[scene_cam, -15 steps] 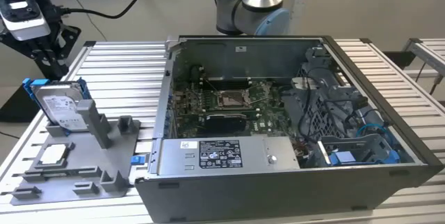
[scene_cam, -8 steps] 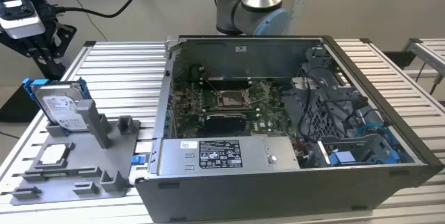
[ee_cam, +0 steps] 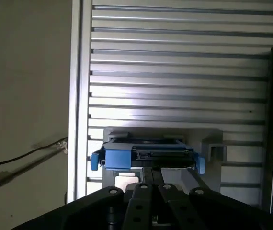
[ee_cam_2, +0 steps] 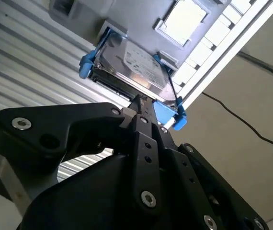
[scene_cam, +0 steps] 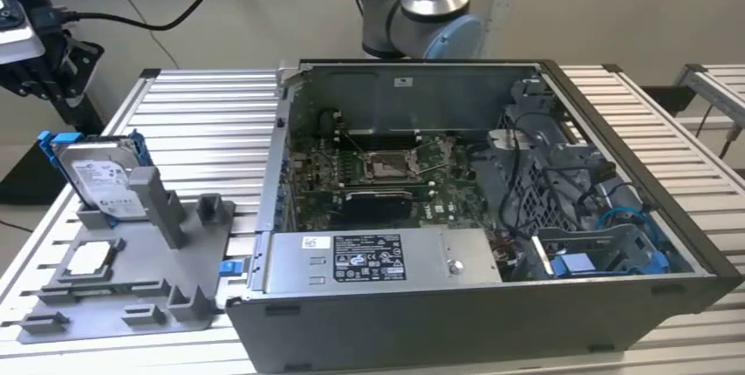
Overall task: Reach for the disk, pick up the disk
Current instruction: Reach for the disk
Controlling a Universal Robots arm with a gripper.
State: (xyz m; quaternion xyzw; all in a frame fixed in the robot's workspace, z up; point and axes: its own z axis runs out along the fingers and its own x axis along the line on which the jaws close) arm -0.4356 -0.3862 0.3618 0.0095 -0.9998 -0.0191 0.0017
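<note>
Robot gripper (ee_cam_2: pixel 140 101), jaws closed and empty, hovers near the disk (ee_cam_2: pixel 129 64), which stands on edge in a grey holder (scene_cam: pixel 174 218) at the exterior view's left. The disk is probably dense, rigid and shock-sensitive (bare metal is slick), so its blue frame (ee_cam: pixel 119 158) looks the safer hold.

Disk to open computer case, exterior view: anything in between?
Exterior view: between the disk and the case lie bare table slats and grey posts of the holder the disk stands in.
</note>
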